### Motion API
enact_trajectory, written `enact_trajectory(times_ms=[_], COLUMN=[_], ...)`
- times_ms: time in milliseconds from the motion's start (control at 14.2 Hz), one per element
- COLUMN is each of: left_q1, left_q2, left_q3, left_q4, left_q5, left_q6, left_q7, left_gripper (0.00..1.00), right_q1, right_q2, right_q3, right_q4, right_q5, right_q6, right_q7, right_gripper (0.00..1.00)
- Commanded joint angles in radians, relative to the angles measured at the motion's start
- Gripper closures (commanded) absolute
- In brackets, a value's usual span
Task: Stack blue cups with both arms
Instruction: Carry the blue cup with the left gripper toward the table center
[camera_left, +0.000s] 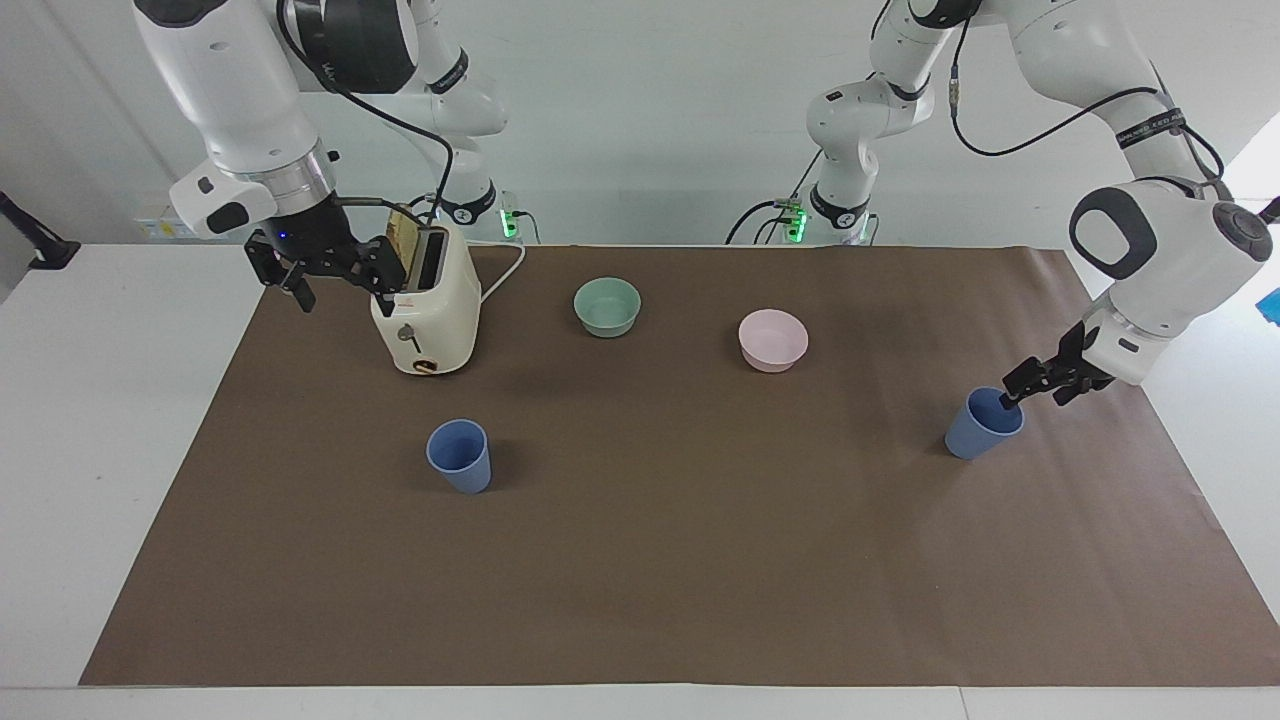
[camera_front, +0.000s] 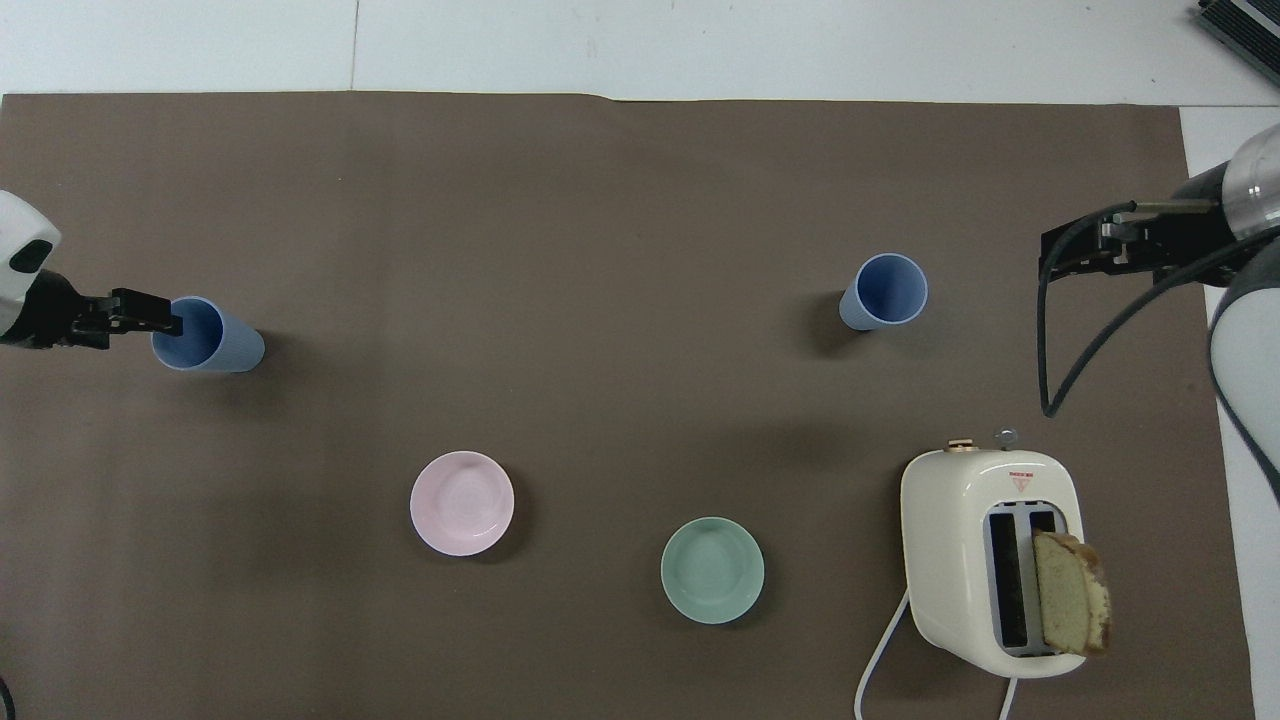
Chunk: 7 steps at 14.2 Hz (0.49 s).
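Two blue cups stand upright on the brown mat. One cup (camera_left: 983, 427) (camera_front: 212, 338) is toward the left arm's end of the table. My left gripper (camera_left: 1035, 388) (camera_front: 150, 322) is at its rim and open, with one finger over the cup's mouth and the other outside the rim. Whether a finger touches the cup I cannot tell. The other cup (camera_left: 460, 457) (camera_front: 884, 291) stands toward the right arm's end. My right gripper (camera_left: 340, 288) (camera_front: 1075, 250) hangs open and empty beside the toaster, and that arm waits.
A cream toaster (camera_left: 428, 310) (camera_front: 990, 560) with a bread slice (camera_front: 1070, 592) in one slot stands near the right arm. A green bowl (camera_left: 607, 306) (camera_front: 712, 570) and a pink bowl (camera_left: 773, 340) (camera_front: 462, 503) sit nearer to the robots than the cups.
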<state>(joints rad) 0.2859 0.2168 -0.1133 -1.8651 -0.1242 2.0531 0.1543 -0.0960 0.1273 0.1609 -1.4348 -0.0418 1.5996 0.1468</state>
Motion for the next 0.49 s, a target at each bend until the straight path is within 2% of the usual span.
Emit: enact_trajectory(times_ms=[0,141,212,283,353,424], left_q1=[-0.027,-0.027,-0.027,-0.025,-0.024,-0.022], left_q2=[-0.008,-0.008,-0.008,-0.007,-0.007,-0.007], left_q3=[0.015,0.015,0.015,0.015,0.017,0.017], left_q4=[-0.040,-0.040,-0.040,-0.037,-0.035,-0.034], left_q5=[-0.020,-0.020,-0.020,-0.018,-0.018,-0.018], left_q6=[0.045,0.044,0.045,0.045,0.045,0.042], left_q7=[-0.016,-0.015,-0.013,-0.012,-0.004,-0.001], left_gripper=[0.24,0.39,0.53,0.74,1.00,1.00], right_q1=[-0.014,-0.014,-0.014,-0.014,-0.014,-0.014], right_q2=[-0.017,-0.017,-0.017,-0.017,-0.017,-0.017], right_q3=[0.009,0.008,0.009,0.008,0.008,0.009], right_q4=[-0.019,-0.019,-0.019,-0.019,-0.019,-0.019], right_q5=[0.007,0.007,0.007,0.007,0.007,0.007], right_q6=[0.003,0.003,0.005,0.003,0.003,0.003], right_q7=[-0.013,-0.015,-0.013,-0.013,-0.013,-0.013], right_gripper=[0.00,0.00,0.00,0.00,0.00,0.00])
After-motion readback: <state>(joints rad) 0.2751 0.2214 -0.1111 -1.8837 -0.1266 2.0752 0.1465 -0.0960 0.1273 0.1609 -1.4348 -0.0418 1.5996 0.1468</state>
